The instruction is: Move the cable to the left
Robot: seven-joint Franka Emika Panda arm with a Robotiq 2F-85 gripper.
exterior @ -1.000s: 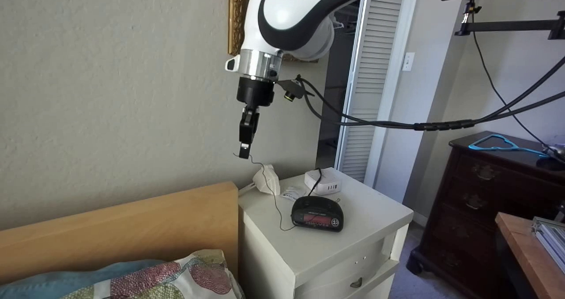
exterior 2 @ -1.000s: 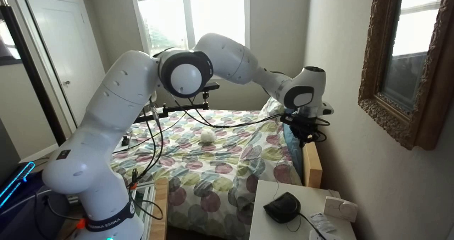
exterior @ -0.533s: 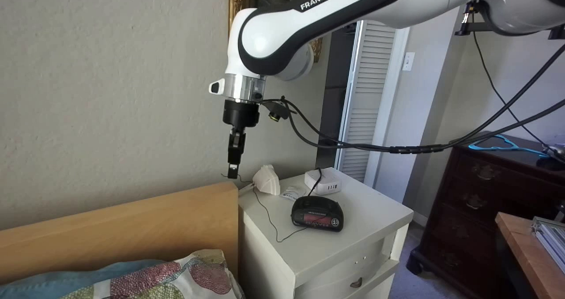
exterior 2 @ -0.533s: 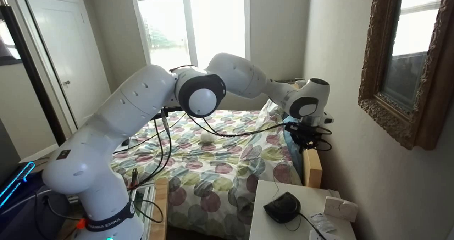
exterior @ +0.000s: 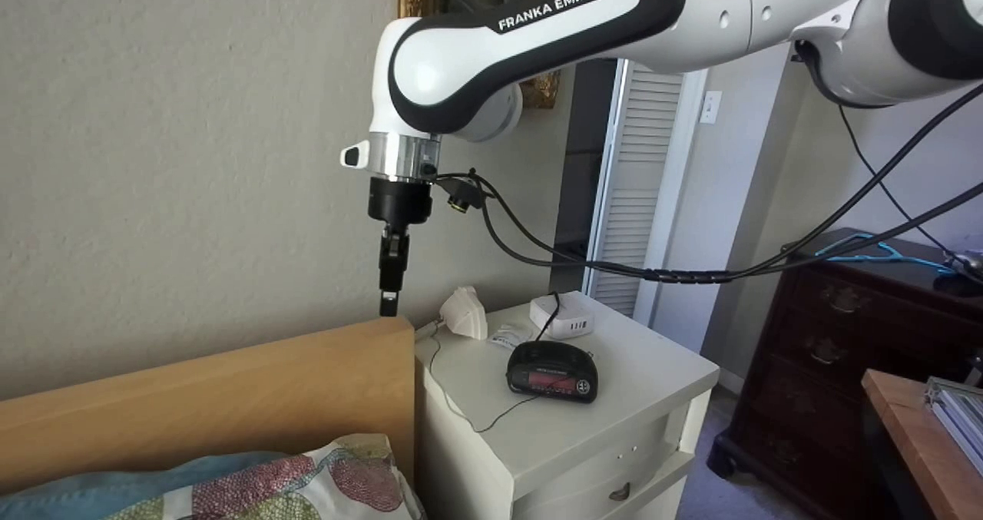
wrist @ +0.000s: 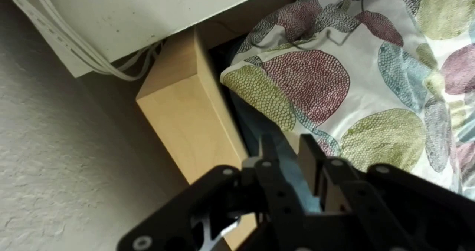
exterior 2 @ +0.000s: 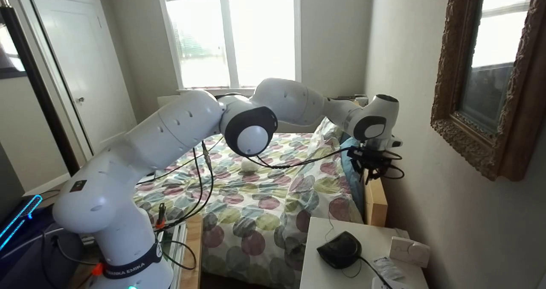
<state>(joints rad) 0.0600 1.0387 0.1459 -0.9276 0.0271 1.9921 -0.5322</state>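
In the wrist view, we see the gripper (wrist: 286, 147) hanging over the wooden headboard (wrist: 182, 114) and patterned bedding (wrist: 371, 88), its jaws slightly spread with a gap between them. In both exterior views, we find the thin dark cable (exterior: 476, 430) lying across the white nightstand (exterior: 622, 385) between the black clock radio (exterior: 551, 366) and the edge nearest the bedding; we cannot tell where its far end lies.
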